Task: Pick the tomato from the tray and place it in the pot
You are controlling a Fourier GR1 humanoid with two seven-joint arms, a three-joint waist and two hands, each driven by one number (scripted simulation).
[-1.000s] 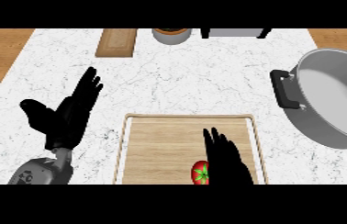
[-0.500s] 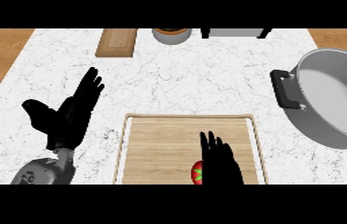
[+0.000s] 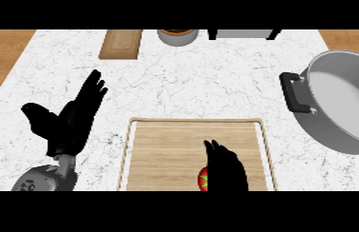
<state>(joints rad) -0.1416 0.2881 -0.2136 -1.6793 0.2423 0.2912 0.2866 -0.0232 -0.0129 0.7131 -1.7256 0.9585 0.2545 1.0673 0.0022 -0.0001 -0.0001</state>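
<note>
A red tomato (image 3: 203, 179) with a green stem lies at the near edge of the wooden tray (image 3: 168, 145), mostly covered. My right hand (image 3: 226, 167) lies over it, fingers straight and pointing away from me, touching its right side. The grey pot (image 3: 336, 100) with a black handle (image 3: 294, 93) stands at the right edge of the counter, only partly in view. My left hand (image 3: 70, 119) rests open at the left, fingers up, apart from the tray.
A small wooden board (image 3: 123, 43), a round brown-and-grey container (image 3: 177, 36) and a grey object (image 3: 242, 33) stand along the counter's far edge. White marble counter lies between the tray and the pot.
My right hand has drawn back toward me and lower over the tomato, hiding more of it. The left hand has stayed put.
</note>
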